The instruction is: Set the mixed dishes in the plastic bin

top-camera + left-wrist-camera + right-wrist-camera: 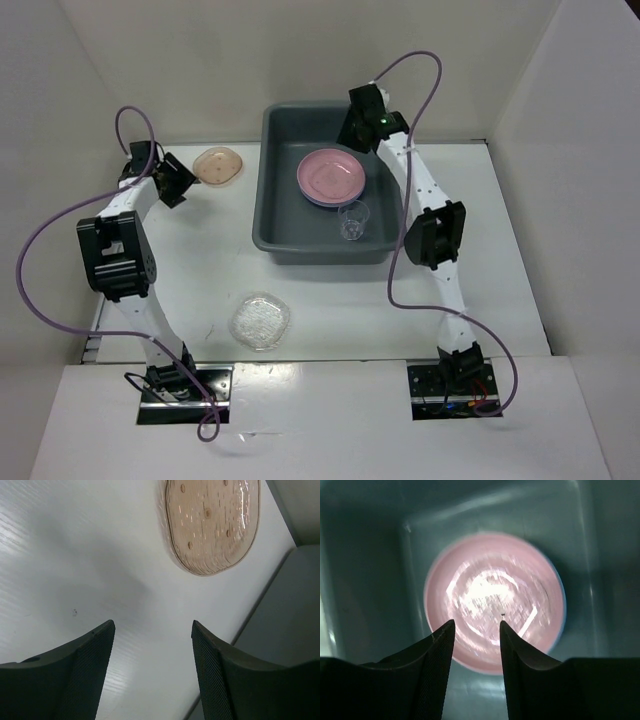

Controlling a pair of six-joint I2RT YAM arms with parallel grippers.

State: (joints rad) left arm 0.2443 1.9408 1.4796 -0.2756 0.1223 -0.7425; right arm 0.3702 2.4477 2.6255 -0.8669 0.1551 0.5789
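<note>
Two dishes lay outside the bin [268,200], the clear dish [261,320] and the peach dish [212,525], so with your left gripper [153,625] spread just short of the latter you needed to straddle its rim squarely before closing, while your right gripper [476,622] hung spread over the pink plate [495,580] inside.

overhead view from behind, shares peach dish [212,525] with close left wrist, bin [365,580] with downward right wrist

Pink plate [330,175], cup [353,220] in bin [272,215]
</note>
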